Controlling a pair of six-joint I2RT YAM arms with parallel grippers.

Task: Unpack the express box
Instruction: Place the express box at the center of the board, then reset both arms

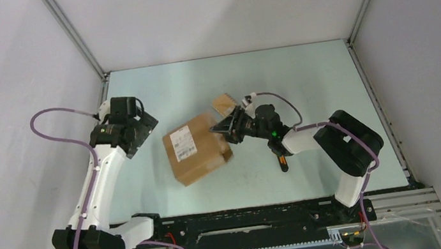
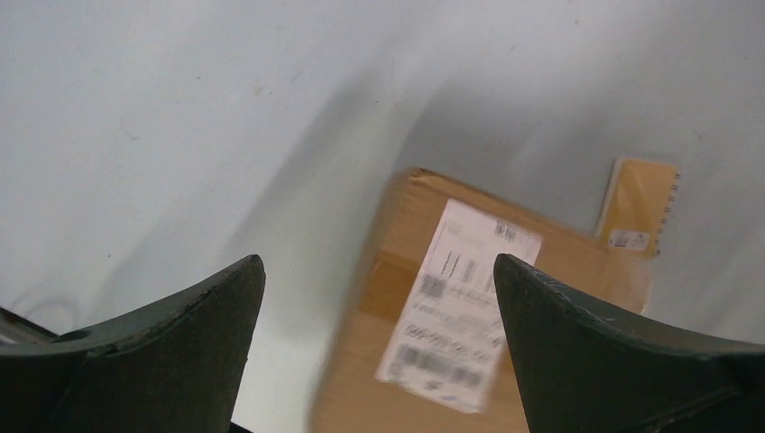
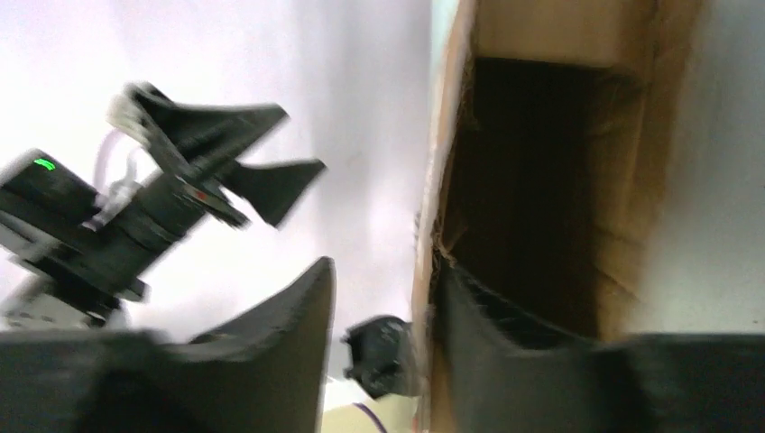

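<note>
Notebook [image 2: 639,207] beyond express box [image 1: 192,151]; right pincer [image 3: 383,266] part-open astride box wall; left pincer [image 2: 379,262] wide, empty.

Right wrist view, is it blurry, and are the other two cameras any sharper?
Right wrist view: heavily motion-smeared, the express box edges streaked. Left wrist view: milder blur, the shipping label text unreadable. Top external view: mostly sharp and evenly lit, with a slight smear at the box's right edge.
</note>
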